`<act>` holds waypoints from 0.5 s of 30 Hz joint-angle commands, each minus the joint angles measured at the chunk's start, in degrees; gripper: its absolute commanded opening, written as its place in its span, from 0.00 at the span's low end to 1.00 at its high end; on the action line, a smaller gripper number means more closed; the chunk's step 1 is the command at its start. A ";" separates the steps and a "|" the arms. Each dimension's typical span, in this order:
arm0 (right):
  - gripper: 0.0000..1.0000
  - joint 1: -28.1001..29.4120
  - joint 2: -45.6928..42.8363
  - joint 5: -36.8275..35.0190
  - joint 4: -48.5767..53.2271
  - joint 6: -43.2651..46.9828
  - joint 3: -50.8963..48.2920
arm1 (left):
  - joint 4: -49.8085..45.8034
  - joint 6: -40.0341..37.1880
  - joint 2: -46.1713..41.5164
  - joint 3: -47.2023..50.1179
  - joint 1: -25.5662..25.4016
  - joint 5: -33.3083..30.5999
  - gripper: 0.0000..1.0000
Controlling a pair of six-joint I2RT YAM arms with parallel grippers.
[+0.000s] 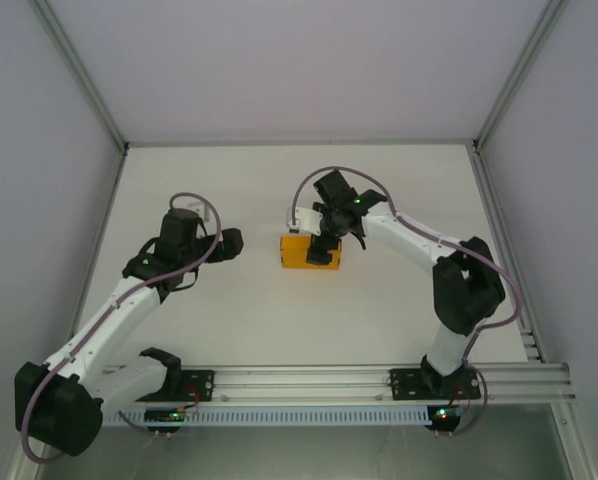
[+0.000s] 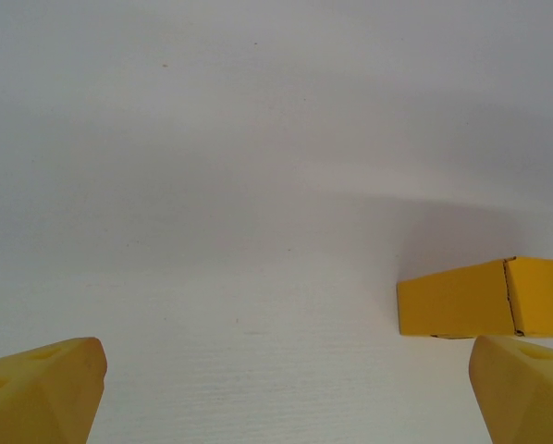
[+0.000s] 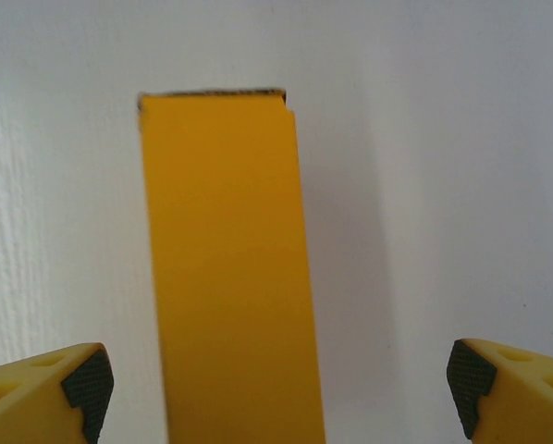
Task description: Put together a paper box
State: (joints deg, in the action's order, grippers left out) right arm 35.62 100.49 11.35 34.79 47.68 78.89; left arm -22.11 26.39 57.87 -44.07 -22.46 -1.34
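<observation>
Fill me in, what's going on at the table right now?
The paper box sits on the table near the middle, and it looks folded into a closed rectangular shape. The right tool hangs over it, open, with a finger on either side of the box and neither touching it. The left tool is open too, off to the left over bare table and holding nothing. Neither arm has a grip on the box at this moment.

The paper box (image 1: 297,252) sits on the white table (image 1: 279,320). The right gripper (image 1: 324,254) hangs over its right end, and the left gripper (image 1: 230,243) is well apart.
</observation>
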 commanded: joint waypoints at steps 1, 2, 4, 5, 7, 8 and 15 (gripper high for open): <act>0.94 1.61 3.77 -7.94 4.79 3.77 2.75 | -0.21 -0.30 0.40 -0.84 0.57 0.50 1.00; 0.92 2.29 4.96 -9.41 4.72 3.74 2.93 | -0.21 -0.31 0.43 -0.75 0.66 0.53 0.99; 0.87 3.07 6.57 -10.50 4.59 2.84 3.11 | -0.04 -0.41 0.48 -0.69 0.88 0.56 1.00; 0.83 3.39 7.12 -12.02 3.44 1.97 3.03 | -0.12 -0.46 0.56 -0.68 0.99 0.68 0.99; 0.77 4.07 7.35 -13.99 1.20 0.47 2.48 | -0.26 -0.46 0.71 -0.92 1.10 0.66 1.00; 0.76 4.49 7.19 -15.78 0.07 0.23 1.75 | -0.39 -0.72 0.76 -1.02 1.19 0.63 1.00; 0.60 7.33 4.54 -30.37 -15.36 3.71 -6.85 | 0.66 -0.39 0.76 0.03 1.45 -0.12 1.00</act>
State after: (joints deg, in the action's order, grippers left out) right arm 42.11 106.59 -9.87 26.41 49.21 74.70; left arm -22.11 26.35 58.61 -44.07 -21.37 -1.13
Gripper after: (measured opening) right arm 0.626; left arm 0.996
